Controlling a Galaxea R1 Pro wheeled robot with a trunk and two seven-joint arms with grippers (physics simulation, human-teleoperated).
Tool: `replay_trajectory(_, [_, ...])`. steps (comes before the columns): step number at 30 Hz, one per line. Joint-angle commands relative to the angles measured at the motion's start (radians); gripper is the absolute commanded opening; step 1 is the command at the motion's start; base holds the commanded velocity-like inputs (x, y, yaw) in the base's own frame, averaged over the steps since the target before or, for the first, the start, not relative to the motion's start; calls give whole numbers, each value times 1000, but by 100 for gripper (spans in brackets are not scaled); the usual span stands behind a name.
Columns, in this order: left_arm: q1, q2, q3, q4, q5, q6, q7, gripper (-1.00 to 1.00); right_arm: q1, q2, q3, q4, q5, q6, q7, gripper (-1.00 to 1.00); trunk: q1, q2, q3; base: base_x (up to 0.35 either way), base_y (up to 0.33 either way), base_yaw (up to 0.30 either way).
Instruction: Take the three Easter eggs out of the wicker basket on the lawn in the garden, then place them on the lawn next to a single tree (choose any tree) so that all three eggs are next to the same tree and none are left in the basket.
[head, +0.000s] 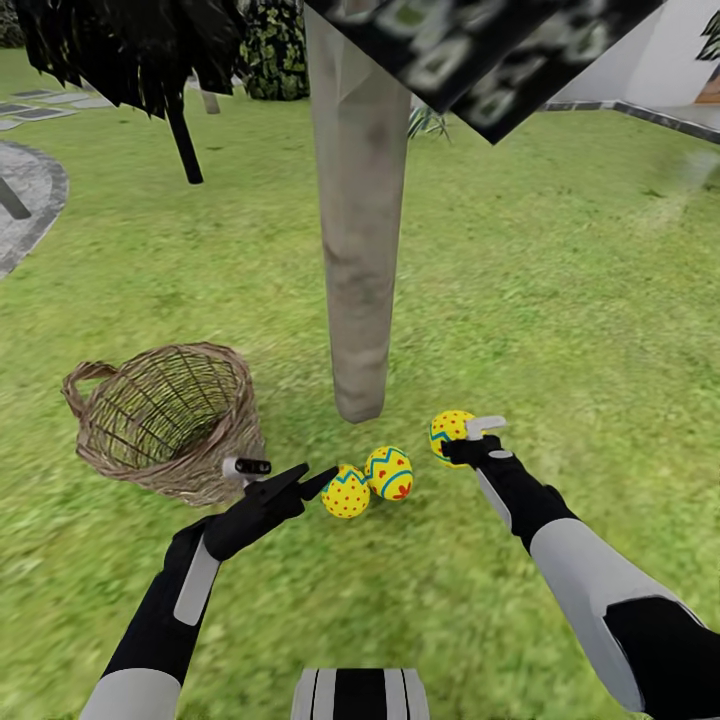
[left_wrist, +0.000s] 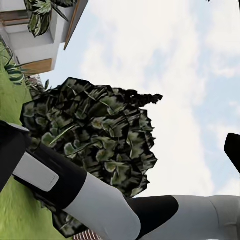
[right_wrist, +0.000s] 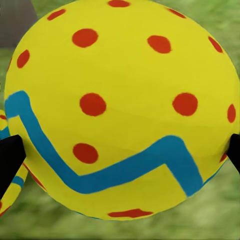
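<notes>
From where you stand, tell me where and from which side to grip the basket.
Grip the wicker basket by the loop handle on its rim, coming in from your left. It stands upright on the lawn, with its mouth facing up and the handle sticking out clear on the far-left edge. The left gripper is nearest, I judge.

The tree (head: 358, 230) trunk's top and canopy are cut off.
</notes>
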Motion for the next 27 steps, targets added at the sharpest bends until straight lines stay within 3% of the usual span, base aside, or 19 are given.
replay_trajectory(1, [0,-1,2,0,-2,11,-4,100,0,-1,8,-1,-6,-1,-5,-100,0,-1,-5,0,0,0])
replay_trajectory(5, [0,-1,2,0,-2,11,-4,100,0,0,8,14,-9,-12,-4,-100,2,-1,-20,0,0,0])
replay_trajectory(9, [0,-1,2,0,-2,11,-4,100,-32,0,7,109,-8,-14,-3,-100,4,-2,-36,0,0,0])
replay_trajectory(13, [0,-1,1,0,-2,11,-4,100,-47,-4,7,170,-6,-84,-3,-100,6,-3,-51,0,0,0])
replay_trajectory(19, [0,-1,2,13,-2,11,-4,100,-48,-5,7,165,-6,-98,-1,-100,6,-3,-51,27,-1,0])
replay_trajectory(23, [0,-1,2,14,-2,11,-4,100,-48,-6,7,143,-5,-99,83,-100,6,-3,-51,298,-34,0])
replay_trajectory(27, [0,-1,4,17,-1,9,-4,100,-48,-6,7,121,-5,-98,94,-100,6,-3,-51,120,-3,56])
